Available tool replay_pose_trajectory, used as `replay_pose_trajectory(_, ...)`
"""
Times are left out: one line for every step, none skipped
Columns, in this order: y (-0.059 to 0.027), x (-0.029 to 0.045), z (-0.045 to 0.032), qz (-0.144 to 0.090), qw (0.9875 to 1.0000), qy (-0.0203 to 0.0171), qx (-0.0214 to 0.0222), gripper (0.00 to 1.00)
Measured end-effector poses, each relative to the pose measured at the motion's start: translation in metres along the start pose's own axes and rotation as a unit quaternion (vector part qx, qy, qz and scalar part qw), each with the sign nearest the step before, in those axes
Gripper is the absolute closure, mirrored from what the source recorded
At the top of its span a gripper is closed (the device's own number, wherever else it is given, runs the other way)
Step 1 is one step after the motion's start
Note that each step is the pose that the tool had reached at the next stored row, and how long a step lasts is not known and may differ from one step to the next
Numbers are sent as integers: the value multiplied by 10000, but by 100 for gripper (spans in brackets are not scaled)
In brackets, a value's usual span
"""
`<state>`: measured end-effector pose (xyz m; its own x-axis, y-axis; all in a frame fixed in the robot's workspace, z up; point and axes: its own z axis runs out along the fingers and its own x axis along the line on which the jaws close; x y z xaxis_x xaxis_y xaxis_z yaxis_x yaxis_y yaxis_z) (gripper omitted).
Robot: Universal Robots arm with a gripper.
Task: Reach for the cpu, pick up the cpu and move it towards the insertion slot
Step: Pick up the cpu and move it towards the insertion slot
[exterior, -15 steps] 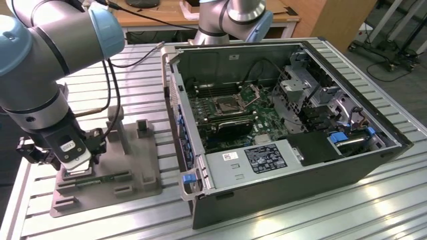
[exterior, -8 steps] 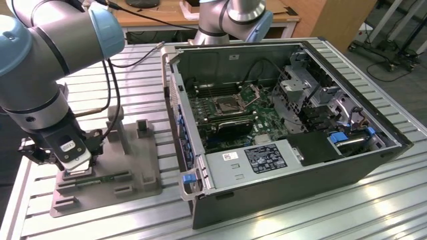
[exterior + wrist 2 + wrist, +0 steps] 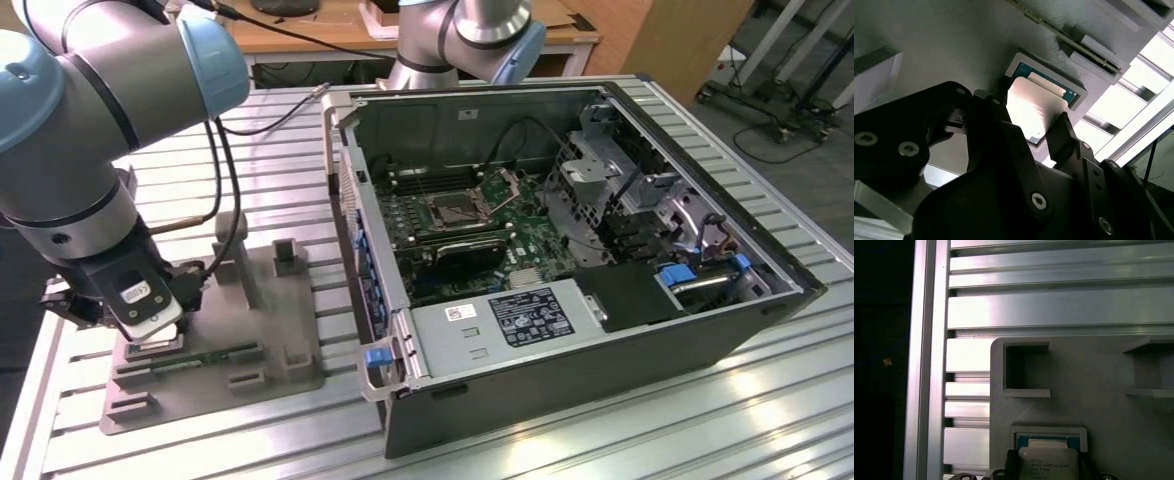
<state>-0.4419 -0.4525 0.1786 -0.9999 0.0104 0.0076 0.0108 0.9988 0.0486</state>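
The arm's gripper point(image 3: 154, 335) is down on the grey plastic holder plate point(image 3: 274, 330), which sits by the edge of the ribbed aluminium table point(image 3: 601, 445) on the exterior view's left. The cpu point(image 3: 1029, 107), a small flat square chip with a silvery top and a thin teal border showing round it, sits flat in its square pocket close to that plate's outer edge. You can see it in both wrist views point(image 3: 1048, 462).

The black fingers point(image 3: 1064, 132) are drawn in narrow, one against each of two opposite sides of the chip, so it looks gripped but not lifted.

The insertion slot point(image 3: 454, 210), a square silver-framed socket with a dark middle, is well apart, inside the open black computer case point(image 3: 601, 375) mid-table. A narrow green memory stick point(image 3: 187, 358) lies in the plate just beside the gripper.
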Motion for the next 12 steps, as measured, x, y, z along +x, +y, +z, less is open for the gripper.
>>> replay_pose_trajectory(0,0,0,0,10000,0,0,45)
replay_pose_trajectory(0,0,0,1,10000,0,0,45)
replay_pose_trajectory(0,0,0,1,10000,0,0,45)
replay_pose_trajectory(0,0,0,1,10000,0,0,45)
replay_pose_trajectory(0,0,-1,1,10000,-1,0,45)
replay_pose_trajectory(0,0,-1,1,10000,-2,0,45)
replay_pose_trajectory(0,0,-2,1,10000,-2,0,45)
replay_pose_trajectory(1,0,-6,1,10000,-1,1,45)
replay_pose_trajectory(1,0,-13,1,10000,0,1,45)
replay_pose_trajectory(1,1,-22,1,10000,1,2,45)
replay_pose_trajectory(1,0,-30,1,10000,0,1,45)
replay_pose_trajectory(2,0,-32,1,10000,-1,0,45)
